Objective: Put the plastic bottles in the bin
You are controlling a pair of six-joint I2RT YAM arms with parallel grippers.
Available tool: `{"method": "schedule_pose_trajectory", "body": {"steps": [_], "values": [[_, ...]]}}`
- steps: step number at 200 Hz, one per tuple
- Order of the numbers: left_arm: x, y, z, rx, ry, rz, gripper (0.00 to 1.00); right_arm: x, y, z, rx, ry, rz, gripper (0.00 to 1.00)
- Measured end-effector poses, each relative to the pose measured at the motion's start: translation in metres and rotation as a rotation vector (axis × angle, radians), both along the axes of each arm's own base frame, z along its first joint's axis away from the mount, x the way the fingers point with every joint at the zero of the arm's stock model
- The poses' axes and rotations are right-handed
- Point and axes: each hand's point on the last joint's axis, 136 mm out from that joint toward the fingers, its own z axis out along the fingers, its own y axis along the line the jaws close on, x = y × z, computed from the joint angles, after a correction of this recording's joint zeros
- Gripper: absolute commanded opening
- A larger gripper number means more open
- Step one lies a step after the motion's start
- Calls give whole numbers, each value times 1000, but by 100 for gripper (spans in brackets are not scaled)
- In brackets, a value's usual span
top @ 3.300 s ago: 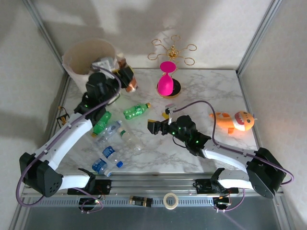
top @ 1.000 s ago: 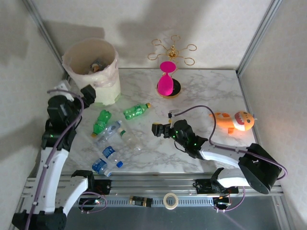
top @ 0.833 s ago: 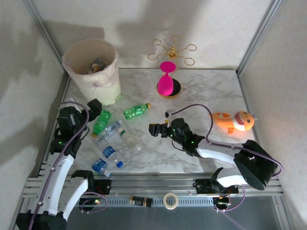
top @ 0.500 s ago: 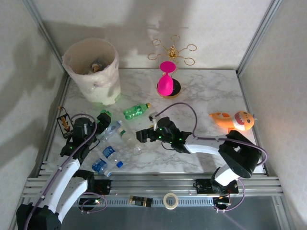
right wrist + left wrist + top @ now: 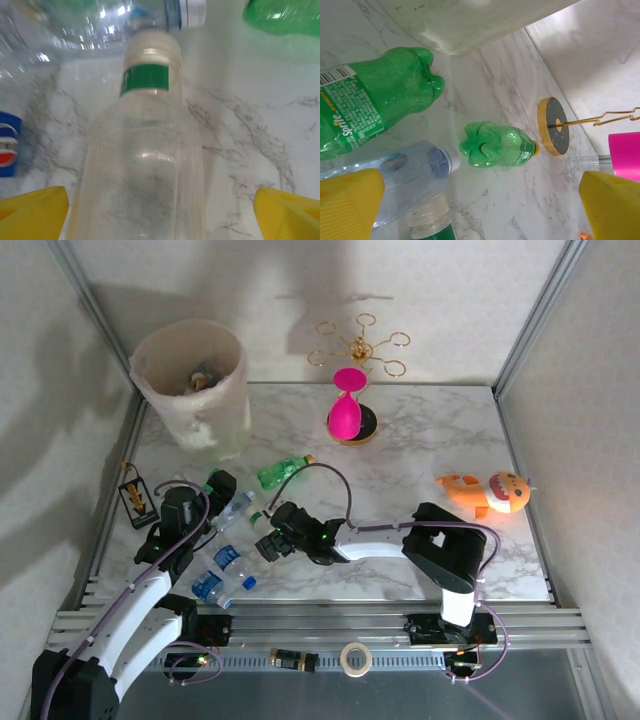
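Observation:
Several plastic bottles lie on the marble table left of centre. A green one (image 5: 283, 472) is farthest back, and blue-labelled ones (image 5: 228, 558) are nearest. My right gripper (image 5: 266, 545) is open low over a clear bottle with a green neck band (image 5: 145, 165). Its yellow fingertips (image 5: 32, 205) stand wide on either side of the body, not touching. My left gripper (image 5: 222, 486) is open above the table, facing a Sprite bottle (image 5: 370, 107), a small green bottle (image 5: 497, 145) and a clear bottle (image 5: 410, 175). The cream bin (image 5: 190, 380) stands at the back left with bottles inside.
A pink hourglass object (image 5: 346, 410) and a gold wire stand (image 5: 360, 343) on a black base are at the back centre. An orange plush toy (image 5: 490, 492) lies at the right. The bin wall (image 5: 470, 20) rises close behind the left gripper.
The left arm dropped from beside the bin down to the bottle cluster. The right arm stretched leftwards across the table until its fingers straddled the clear bottle.

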Motion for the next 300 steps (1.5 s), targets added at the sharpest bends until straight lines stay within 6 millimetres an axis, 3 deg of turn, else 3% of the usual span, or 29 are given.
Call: {"method": "schedule_pose_trajectory", "body": {"steps": [24, 46, 95, 122, 150, 166, 193, 220, 249, 300], "values": [[1, -1, 3, -4, -15, -1, 100, -3, -1, -15, -65, 1, 19, 80], [2, -1, 2, -5, -20, 2, 99, -5, -2, -17, -82, -3, 33, 68], [8, -4, 4, -31, -31, 4, 100, -9, -7, -10, -54, -5, 43, 60], [10, -16, 4, -53, -36, -21, 100, -8, -18, 15, 10, -25, 29, 59], [11, -35, 7, -66, -43, -69, 100, 16, -27, 60, 129, -62, -44, 59], [13, -49, 16, -79, -60, -102, 100, 30, -36, 86, 208, -88, -87, 59], [19, -77, 39, -103, -111, -164, 99, 43, -50, 112, 306, -107, -127, 59], [21, -109, 57, -135, -157, -233, 100, 46, -54, 128, 369, -111, -122, 59], [23, -137, 62, -168, -178, -288, 99, 45, -51, 140, 426, -117, -94, 59], [25, -158, 55, -195, -162, -321, 86, 32, -56, 143, 489, -117, -60, 59]]}}
